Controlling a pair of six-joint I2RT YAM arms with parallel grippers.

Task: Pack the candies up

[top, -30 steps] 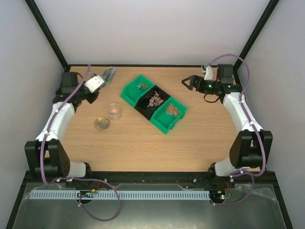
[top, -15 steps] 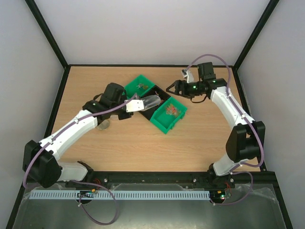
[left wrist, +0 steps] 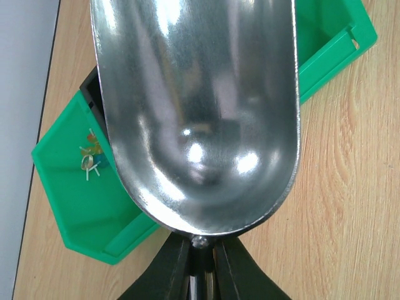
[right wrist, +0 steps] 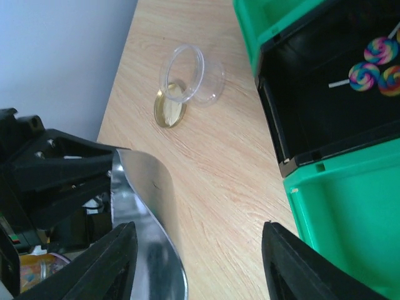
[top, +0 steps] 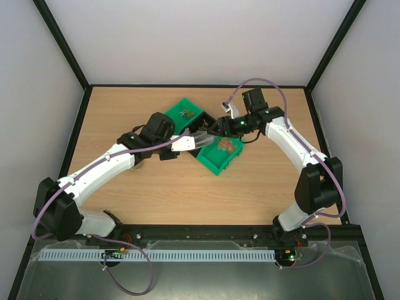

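Observation:
Three bins stand in a diagonal row: a green bin (top: 183, 114), a black bin (right wrist: 325, 106) and a second green bin (top: 220, 154). Candies (top: 226, 145) lie in the nearer green bin, a few candies (left wrist: 90, 157) in the farther one, and swirl lollipops (right wrist: 369, 70) in the black one. My left gripper (left wrist: 201, 253) is shut on the handle of a metal scoop (left wrist: 200, 112), whose empty bowl hangs over the black bin. My right gripper (right wrist: 199, 250) is open above the bins, with the scoop's rim (right wrist: 147, 200) close to its left finger.
A clear plastic cup (right wrist: 194, 74) and a gold lid (right wrist: 169, 107) rest on the wooden table (top: 262, 181) left of the bins. The two arms meet close together over the bins. Black frame posts and white walls bound the table.
My left arm swung from the far left over to the bins, carrying the scoop. My right arm moved left and down to the bins, and its jaws have narrowed.

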